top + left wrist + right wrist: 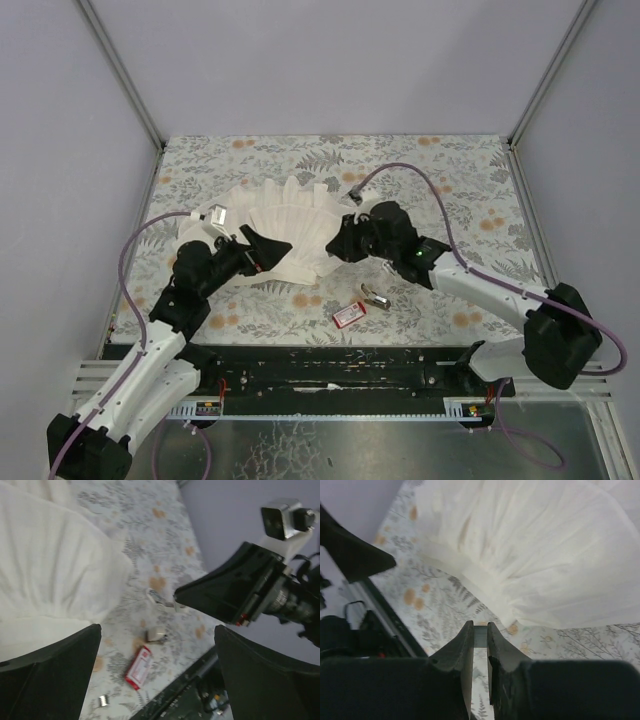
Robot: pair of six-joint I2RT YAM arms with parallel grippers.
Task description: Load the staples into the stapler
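Two right fingers (462,652) pinch staples (480,636) — stapler (375,296) lies apart; left fingers (55,675) spread wide.

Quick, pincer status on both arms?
Left pincer: open, holding nothing.
Right pincer: closed on a thin pale strip, seemingly the staples.

The left arm (150,372) and the right arm (480,287) share one build: white shells along the long links and bulky black housings at the joints. A purple cable (124,268) runs along the left arm, and a second purple cable (425,170) runs along the right. A small green light (417,254) glows on the right forearm. The fingers (50,680) of the left tool (156,629) are broad, matte black wedges. Those of the right tool (479,627) are black too and taper to thin tips, with a boxy white-and-silver camera (282,520) mounted behind them.
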